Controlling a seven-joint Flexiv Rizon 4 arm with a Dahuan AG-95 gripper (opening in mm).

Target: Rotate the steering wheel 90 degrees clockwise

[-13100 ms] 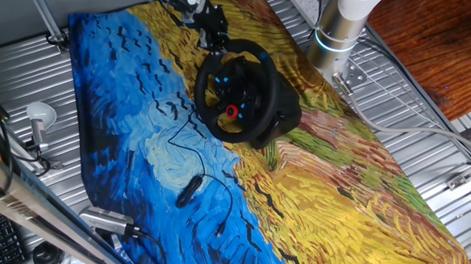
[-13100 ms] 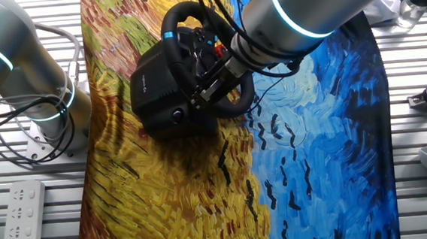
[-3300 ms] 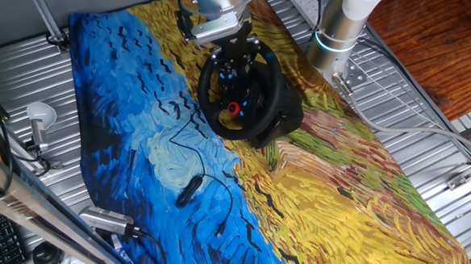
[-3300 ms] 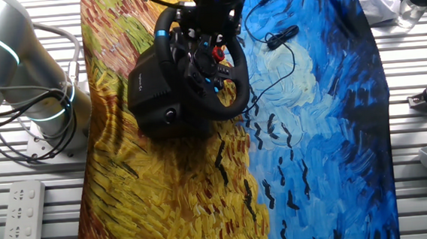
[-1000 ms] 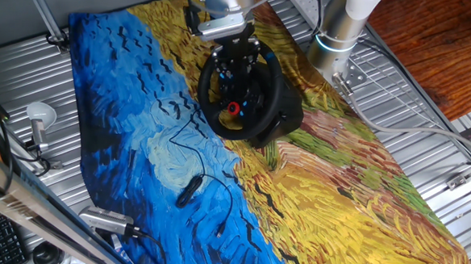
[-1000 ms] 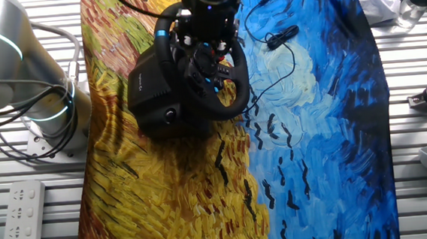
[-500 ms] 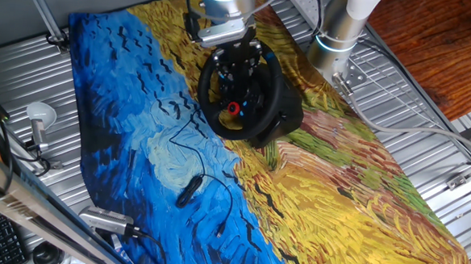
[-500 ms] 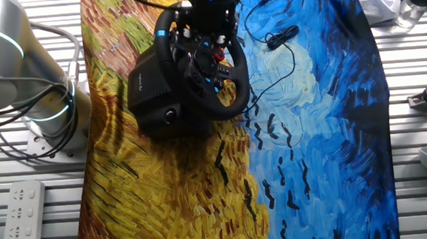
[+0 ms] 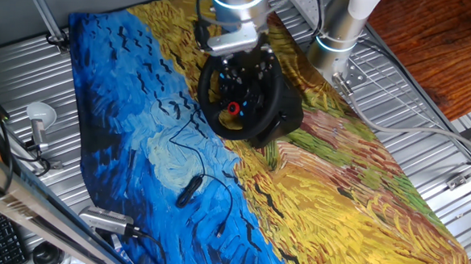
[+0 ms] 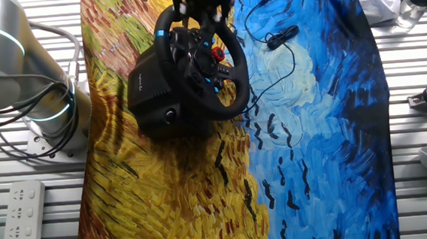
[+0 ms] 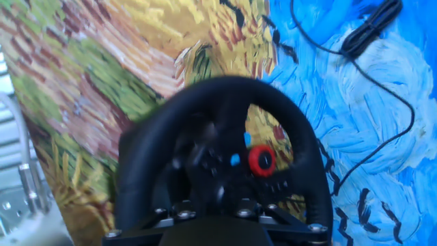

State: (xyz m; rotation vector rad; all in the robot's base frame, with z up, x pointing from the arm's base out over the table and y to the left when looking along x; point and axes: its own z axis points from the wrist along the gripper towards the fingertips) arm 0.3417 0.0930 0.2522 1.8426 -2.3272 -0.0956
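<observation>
1. steering wheel sits on its black base, on the painted cloth covering the worktop, on the cloth's yellow half, beside the seam with the blue. Red knob shows on the hub, off-centre.
2. gripper is above the wheel's far rim. Against the frames from a second ago it has lifted away from the rim; in the other fixed view it now sits near the frame's top edge, clear of the hub.
3. Gripper state: cannot tell. Fingers are hidden in both fixed views, and the hand view shows only blurred black hardware at the bottom edge. Nothing visibly held.
4. Hub layout reads practically unrotated compared with the oldest frames, which suggests the wheel has not yet been turned. My read only.
5. Outward from the wheel: small black cabled device lies on the blue half, well apart, untouched.
</observation>
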